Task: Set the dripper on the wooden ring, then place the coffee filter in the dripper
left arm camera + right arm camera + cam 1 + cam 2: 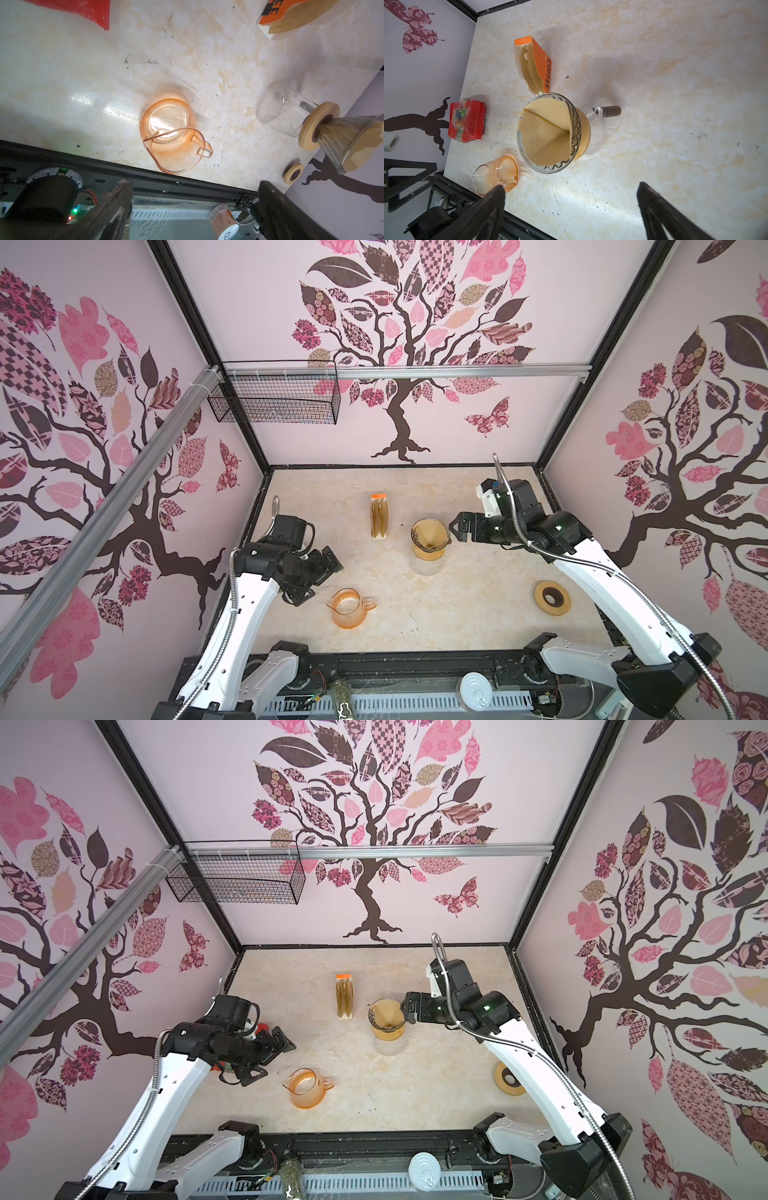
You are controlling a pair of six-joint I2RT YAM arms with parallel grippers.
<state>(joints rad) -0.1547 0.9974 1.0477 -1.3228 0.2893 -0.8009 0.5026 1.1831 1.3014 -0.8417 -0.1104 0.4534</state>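
Note:
The glass dripper (431,544) with its wooden collar stands on a clear carafe at mid-table, seen in both top views (387,1026). A brown paper coffee filter (544,133) sits inside its cone, one flap folded over. My right gripper (455,529) hangs open just right of the dripper's rim, holding nothing; in the right wrist view its fingers (494,199) frame bare table. My left gripper (318,578) is open and empty at the left, above the table near the orange pitcher (349,608). The left wrist view shows the dripper (342,143) tilted at the frame's edge.
An orange box of spare filters (380,516) stands behind the dripper. A wooden ring (551,593) lies at the right under my right arm. A red snack packet (467,120) lies near the left wall. A wire basket (274,396) hangs on the back wall. A can (476,691) lies beyond the front edge.

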